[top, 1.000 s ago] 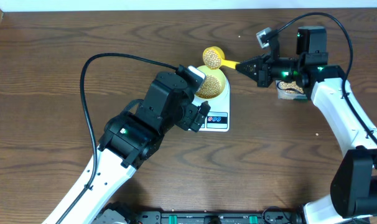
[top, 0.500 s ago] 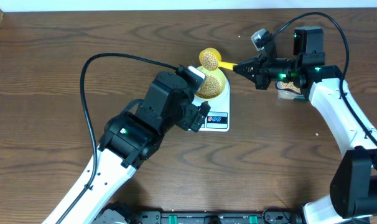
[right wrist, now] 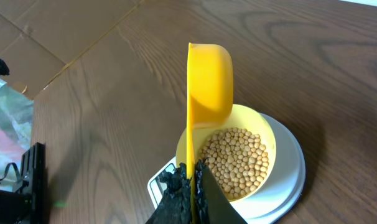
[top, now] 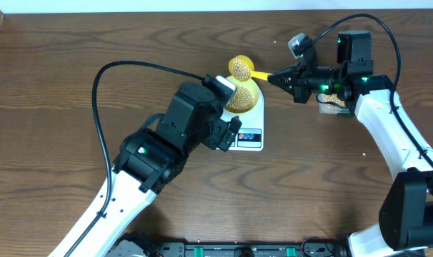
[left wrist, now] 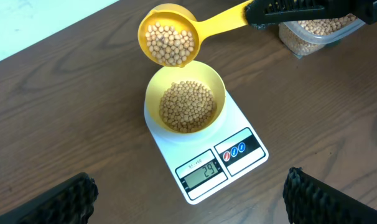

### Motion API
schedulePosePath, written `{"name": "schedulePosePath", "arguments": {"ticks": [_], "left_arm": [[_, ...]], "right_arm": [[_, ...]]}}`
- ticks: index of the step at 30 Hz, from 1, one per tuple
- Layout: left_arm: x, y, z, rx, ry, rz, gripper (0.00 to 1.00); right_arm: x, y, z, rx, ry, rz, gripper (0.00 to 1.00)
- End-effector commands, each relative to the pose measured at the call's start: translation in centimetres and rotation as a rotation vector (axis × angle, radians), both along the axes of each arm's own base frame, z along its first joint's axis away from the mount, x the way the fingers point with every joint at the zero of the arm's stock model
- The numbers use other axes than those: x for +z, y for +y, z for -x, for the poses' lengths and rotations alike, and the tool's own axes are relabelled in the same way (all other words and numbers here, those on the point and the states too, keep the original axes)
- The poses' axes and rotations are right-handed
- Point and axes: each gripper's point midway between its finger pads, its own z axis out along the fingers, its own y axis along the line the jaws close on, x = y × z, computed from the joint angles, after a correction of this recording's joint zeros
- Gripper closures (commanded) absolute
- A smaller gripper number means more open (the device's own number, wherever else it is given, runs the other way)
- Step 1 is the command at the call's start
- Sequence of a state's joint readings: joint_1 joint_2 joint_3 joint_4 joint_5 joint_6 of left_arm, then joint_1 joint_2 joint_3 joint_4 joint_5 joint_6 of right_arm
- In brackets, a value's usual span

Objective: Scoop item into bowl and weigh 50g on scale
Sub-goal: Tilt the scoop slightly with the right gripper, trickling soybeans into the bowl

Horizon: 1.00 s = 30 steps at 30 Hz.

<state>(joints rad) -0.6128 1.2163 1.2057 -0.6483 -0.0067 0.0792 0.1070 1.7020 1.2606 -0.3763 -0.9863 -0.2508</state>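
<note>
Wooden table (top: 59, 86); right gripper (top: 277, 75) clamps yellow scoop (left wrist: 170, 37); left gripper (left wrist: 188, 186) gapes.

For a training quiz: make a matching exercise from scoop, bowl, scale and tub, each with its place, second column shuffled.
1 scoop
2 bowl
3 scale
4 tub

A on the table, under the bowl
B on the table, apart from the scale
C in the right hand
D on the scale

Pairs: 1-C, 2-D, 3-A, 4-B.
</note>
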Motion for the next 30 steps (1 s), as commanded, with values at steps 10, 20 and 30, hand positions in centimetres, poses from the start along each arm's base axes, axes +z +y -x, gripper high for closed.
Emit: {"name": "schedulePosePath", "arguments": {"ticks": [10, 20, 30], "left_arm": [[-0.44, 0.18, 0.1, 0.004, 0.004, -0.016, 0.03], [-0.44, 0.18, 0.1, 0.004, 0.004, -0.016, 0.03], [-0.44, 0.18, 0.1, 0.004, 0.004, -0.016, 0.03]], "right_arm": [[-0.46, 0.31, 0.11, 0.056, -0.086, 0.028, 0.99], [-0.46, 0.31, 0.11, 0.091, -0.163, 0.053, 0.99], [-0.46, 0.31, 0.11, 0.117, -0.218, 0.07, 0.99]]}}
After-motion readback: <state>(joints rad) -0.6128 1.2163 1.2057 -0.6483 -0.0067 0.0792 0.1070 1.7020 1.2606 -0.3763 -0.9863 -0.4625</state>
